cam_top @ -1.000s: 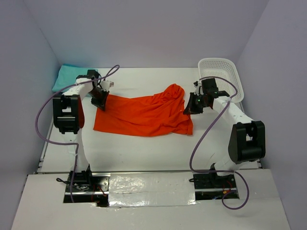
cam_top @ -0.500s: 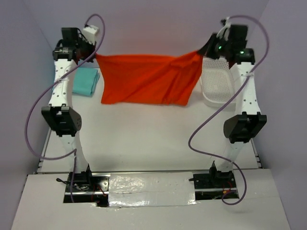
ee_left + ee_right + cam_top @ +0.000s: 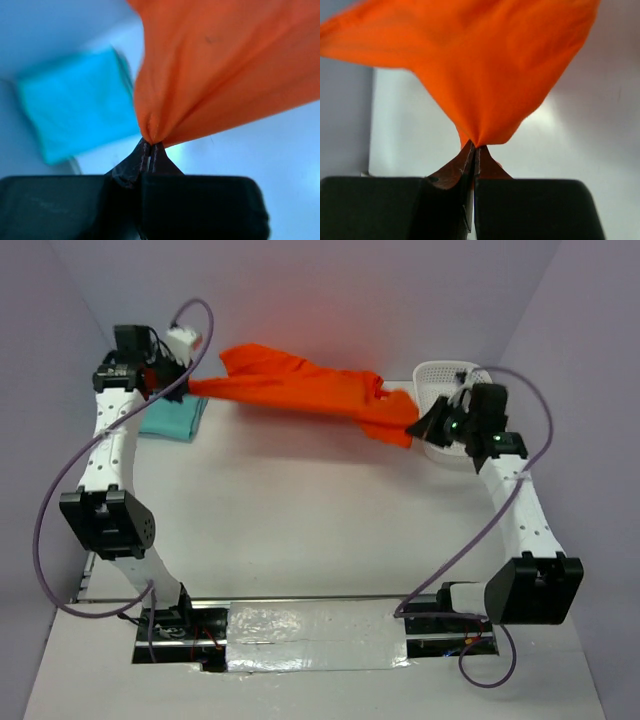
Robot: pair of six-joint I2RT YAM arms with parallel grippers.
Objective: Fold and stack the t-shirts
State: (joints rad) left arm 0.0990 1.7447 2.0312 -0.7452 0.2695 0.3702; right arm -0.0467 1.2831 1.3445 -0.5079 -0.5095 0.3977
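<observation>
Presently the orange t-shirt (image 3: 300,390) is off the table (image 3: 300,530), slung between the two arms over the far half of the workspace. The left gripper (image 3: 183,388) is clamped shut on one gathered corner at the far left and held high. The right gripper (image 3: 416,427) is likewise pinched closed on the opposite corner, lower and to the right. Both wrist views confirm the fingertips are pressed together on a small peak of fabric, with little cloth inside the bite. The garment hangs as a twisted, sagging band rather than a flat sheet, and it is blurred in the overhead view. A folded teal shirt (image 3: 178,418) lies on the table just below the left grip. A white basket (image 3: 440,370) sits immediately behind the right grip. Judged risks follow. A shallow pinch could let a corner slip free under any sharp swing, dropping one side in a heap. The unequal heights of the two grips would likely lay the shirt down skewed or creased, spoiling the fold lines. Trailing fabric could snag the basket rim or drag across the teal shirt and disturb it. A level, taut lowering onto bare table seems called for.
</observation>
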